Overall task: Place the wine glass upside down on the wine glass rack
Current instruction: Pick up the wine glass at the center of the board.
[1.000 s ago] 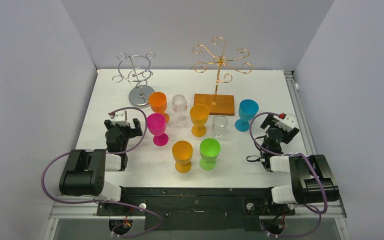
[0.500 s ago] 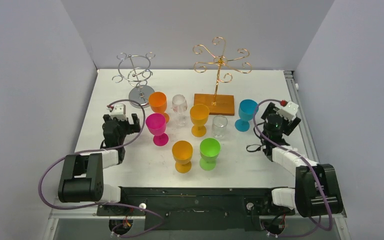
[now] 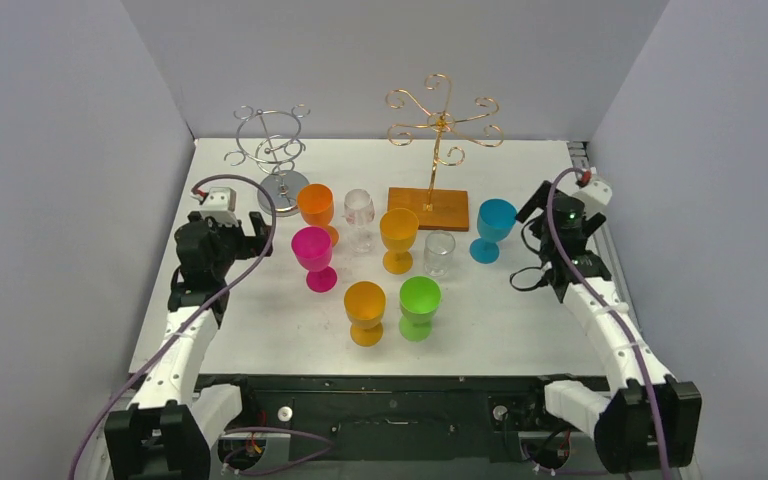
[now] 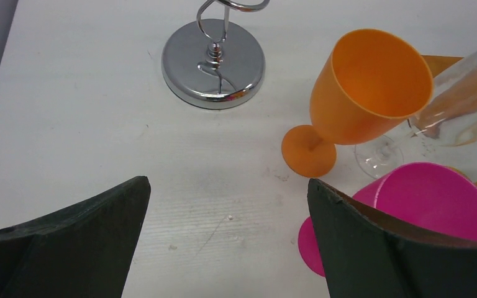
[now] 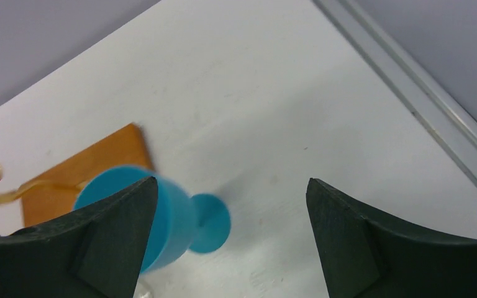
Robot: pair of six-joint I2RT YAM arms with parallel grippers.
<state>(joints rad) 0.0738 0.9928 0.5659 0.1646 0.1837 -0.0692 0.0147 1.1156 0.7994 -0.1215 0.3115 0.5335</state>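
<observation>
Both tools are released: jaws spread wide, nothing held. The left tool [image 4: 225, 186] hovers over the table [image 3: 280, 330], facing the orange glass [image 4: 360, 99] and the pink glass [image 4: 435, 198]. The right tool [image 5: 231, 181] faces the blue glass [image 3: 496, 222], which stands upright near the wooden base of the gold rack [image 3: 440, 125]. The silver rack [image 3: 278, 150] stands at the far left, and no glass hangs on either rack. The step in hand appears to be the approach. Centre the jaws on one glass's stem, clear of its neighbours, before closing. Grip so that the wrist can invert the glass and slide its foot into a rack loop.
</observation>
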